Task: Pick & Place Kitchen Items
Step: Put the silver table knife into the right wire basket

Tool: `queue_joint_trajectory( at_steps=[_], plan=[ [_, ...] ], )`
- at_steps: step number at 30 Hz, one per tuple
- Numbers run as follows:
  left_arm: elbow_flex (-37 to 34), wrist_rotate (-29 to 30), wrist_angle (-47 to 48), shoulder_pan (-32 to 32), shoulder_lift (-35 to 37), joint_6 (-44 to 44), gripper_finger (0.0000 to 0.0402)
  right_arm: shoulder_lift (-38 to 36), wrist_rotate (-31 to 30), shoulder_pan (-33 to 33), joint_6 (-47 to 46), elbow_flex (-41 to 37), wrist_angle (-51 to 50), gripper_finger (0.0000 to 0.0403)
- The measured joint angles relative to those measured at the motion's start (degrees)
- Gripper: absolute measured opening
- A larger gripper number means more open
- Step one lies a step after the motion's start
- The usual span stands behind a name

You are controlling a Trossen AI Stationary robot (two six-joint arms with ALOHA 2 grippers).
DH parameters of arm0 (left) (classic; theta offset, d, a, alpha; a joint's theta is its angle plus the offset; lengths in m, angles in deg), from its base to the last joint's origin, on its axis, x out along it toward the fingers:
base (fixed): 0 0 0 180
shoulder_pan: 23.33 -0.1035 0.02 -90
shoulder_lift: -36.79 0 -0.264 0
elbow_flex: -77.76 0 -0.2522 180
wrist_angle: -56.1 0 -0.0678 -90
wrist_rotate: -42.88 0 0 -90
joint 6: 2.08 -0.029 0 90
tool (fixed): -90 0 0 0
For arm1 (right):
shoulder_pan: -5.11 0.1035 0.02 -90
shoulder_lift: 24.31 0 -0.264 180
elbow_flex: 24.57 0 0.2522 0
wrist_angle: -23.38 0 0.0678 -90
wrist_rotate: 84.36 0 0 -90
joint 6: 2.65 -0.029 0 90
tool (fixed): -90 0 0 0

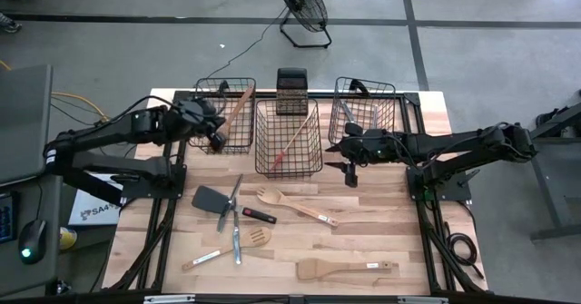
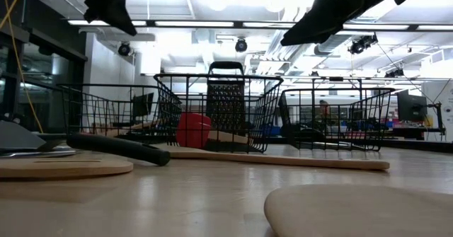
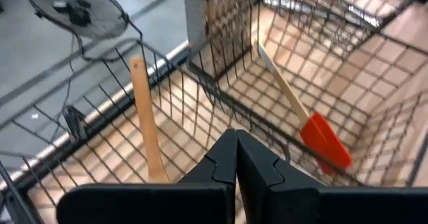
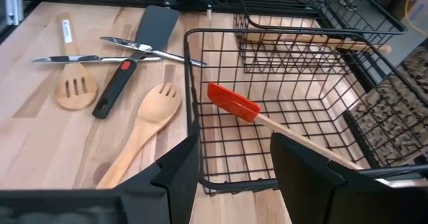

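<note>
The left gripper [image 3: 235,158] hung over the left basket [image 1: 227,115], fingers pressed together and empty, a wooden utensil [image 3: 146,120] below. The right gripper [image 4: 231,167] – fingers apart – hovered at the middle basket [image 4: 267,103] holding the red spatula [image 4: 233,101]; other utensils – a wooden fork [image 1: 295,206] among them – lay on the table [image 1: 363,240].

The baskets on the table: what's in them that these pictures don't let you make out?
- Right basket: high view, metal pieces too small to identify.
- Left basket: left wrist view, wooden handle's head hidden behind the left gripper.
- Middle basket: low view, red spatula partly hidden by wire.
</note>
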Motion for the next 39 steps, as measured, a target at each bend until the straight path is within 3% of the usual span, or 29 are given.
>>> queue_joint_trajectory(
  at_steps=[6,25,39],
  plan=[
    [0.0,-0.17,4.55,4.48,0.01,5.77,0.0001,0.01,0.18,0.0,-0.02,0.0,-0.17,0.0176],
    [0.0,-1.23,5.83,15.24,-1.87,16.94,0.0001,0.0,0.18,0.0,-1.29,0.0,-0.38,0.0176],
    [-0.02,-11.6,6.77,15.43,-11.26,24.36,0.0001,0.01,0.18,0.0,-1.53,0.0,-2.8,0.0176]
  ],
)
